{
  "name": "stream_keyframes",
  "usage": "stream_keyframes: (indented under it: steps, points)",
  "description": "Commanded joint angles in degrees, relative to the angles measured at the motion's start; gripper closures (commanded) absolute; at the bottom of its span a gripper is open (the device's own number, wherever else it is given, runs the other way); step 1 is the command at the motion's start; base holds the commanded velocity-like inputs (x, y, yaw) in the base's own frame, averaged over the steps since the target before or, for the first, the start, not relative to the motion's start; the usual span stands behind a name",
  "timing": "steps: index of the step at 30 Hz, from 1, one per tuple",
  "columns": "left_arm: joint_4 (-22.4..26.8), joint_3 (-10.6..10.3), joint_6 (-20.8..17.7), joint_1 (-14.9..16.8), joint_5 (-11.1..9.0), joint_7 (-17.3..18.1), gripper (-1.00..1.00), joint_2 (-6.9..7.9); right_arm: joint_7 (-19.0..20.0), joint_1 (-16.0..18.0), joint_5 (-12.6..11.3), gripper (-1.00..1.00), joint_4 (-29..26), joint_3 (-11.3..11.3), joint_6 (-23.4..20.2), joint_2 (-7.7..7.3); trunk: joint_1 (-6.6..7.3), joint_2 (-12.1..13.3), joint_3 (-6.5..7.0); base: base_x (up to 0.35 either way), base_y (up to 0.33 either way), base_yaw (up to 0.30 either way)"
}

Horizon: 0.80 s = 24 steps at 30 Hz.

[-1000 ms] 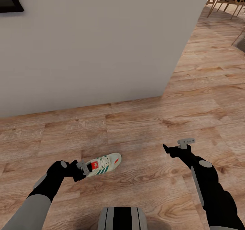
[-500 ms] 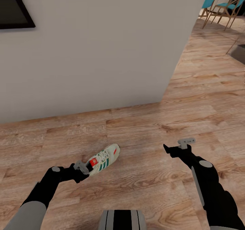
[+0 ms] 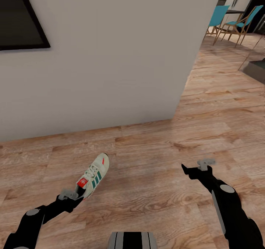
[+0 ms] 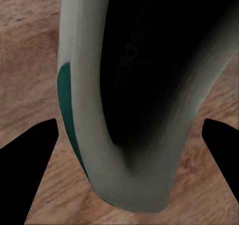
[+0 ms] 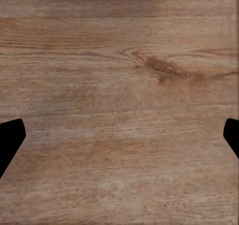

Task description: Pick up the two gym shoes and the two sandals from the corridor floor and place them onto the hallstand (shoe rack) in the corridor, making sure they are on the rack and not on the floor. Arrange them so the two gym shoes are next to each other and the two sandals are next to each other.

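My left gripper (image 3: 73,195) is clamped on the heel of one gym shoe (image 3: 93,174), toe pointing away toward the wall (image 3: 110,57), sole over the corridor floor (image 3: 154,190). Wrist view: heel opening between my fingers (image 4: 30,160). Best to keep the grip firm and carry it level while turning. My right gripper (image 3: 200,167) hangs empty, fingers apart. Chairs (image 3: 232,22) far right.

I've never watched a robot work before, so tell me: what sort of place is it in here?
Probably a home, rendered in simulation: wood-plank floor, a plain wall with a dark framed panel, and teal chairs in a room beyond. The left gripper holds a sneaker.
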<state>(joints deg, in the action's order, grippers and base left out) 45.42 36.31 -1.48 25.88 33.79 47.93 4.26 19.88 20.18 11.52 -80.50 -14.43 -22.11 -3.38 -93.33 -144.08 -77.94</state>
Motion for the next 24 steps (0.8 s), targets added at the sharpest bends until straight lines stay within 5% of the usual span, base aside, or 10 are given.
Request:
stream_keyframes:
  steps: [1,5,6,11,13,17,24]
  points:
    - [0.0,1.7,0.8,-0.4,0.2,0.4,1.00,-0.11,0.5,-1.0,0.6,-1.00,1.1,-0.8,1.8,0.06,0.03,0.0,0.28,0.000,0.000,0.000]
    - [0.1,6.9,5.0,-2.0,-0.9,0.4,1.00,-0.27,0.4,-4.3,0.5,-1.00,5.9,-3.1,9.3,0.13,0.14,0.1,1.53,0.000,0.000,0.000]
    - [0.0,10.2,7.3,-3.2,-1.9,0.4,1.00,-0.36,0.4,-5.9,0.5,-1.00,10.1,-5.2,15.0,0.25,0.16,0.1,1.84,0.000,0.000,0.000]
    - [-1.4,16.8,12.0,-7.0,-4.6,0.4,1.00,-0.47,0.5,-7.2,0.4,-1.00,24.3,-11.0,27.9,0.23,0.29,0.1,3.39,0.000,0.000,0.000]
    - [-5.7,21.0,17.6,-9.4,-6.3,0.4,1.00,-0.40,0.7,-7.4,0.5,-1.00,32.7,-14.6,35.4,0.08,0.32,0.1,3.79,0.000,0.000,0.000]
    - [-7.8,25.6,22.0,-11.8,-7.2,0.2,1.00,-0.32,0.6,-7.6,0.5,-1.00,41.3,-15.8,42.3,-0.31,0.32,0.1,4.15,0.000,0.000,0.000]
    - [-7.8,27.6,23.2,-12.8,-7.4,0.2,1.00,-0.31,0.6,-7.6,0.5,-1.00,47.0,-16.1,46.4,-1.37,0.39,0.2,5.44,0.000,0.000,0.000]
